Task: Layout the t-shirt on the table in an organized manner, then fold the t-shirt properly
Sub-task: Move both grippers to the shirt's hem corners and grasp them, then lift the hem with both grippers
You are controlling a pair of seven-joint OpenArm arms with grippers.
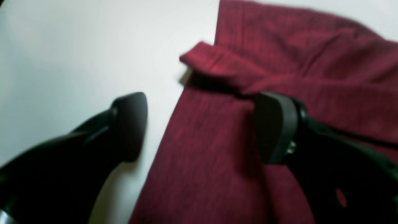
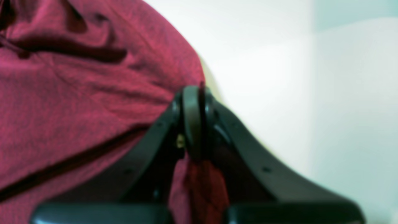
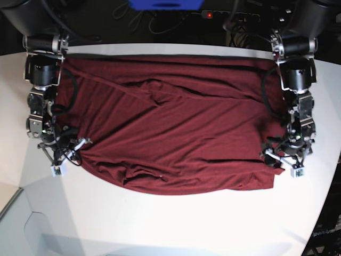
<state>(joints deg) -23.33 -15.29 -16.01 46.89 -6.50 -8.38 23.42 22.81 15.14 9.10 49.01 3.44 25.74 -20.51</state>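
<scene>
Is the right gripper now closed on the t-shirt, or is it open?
Closed on it. In the right wrist view the right gripper has its jaws together, pinching the t-shirt edge, with cloth bunched below them.

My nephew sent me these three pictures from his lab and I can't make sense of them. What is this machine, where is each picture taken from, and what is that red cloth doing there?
It is a robot with two arms, each ending in a claw, set to lay out and fold a shirt. The base picture looks down from above on a white table with a dark maroon t-shirt spread across it, an arm at each side. The other two pictures come from cameras mounted on the wrists, looking along each claw. The right claw is shut, with a fold of the shirt's edge pinched in it. The left claw stands wide open over the opposite edge, one finger above the cloth, one above the bare table, holding nothing.
</scene>
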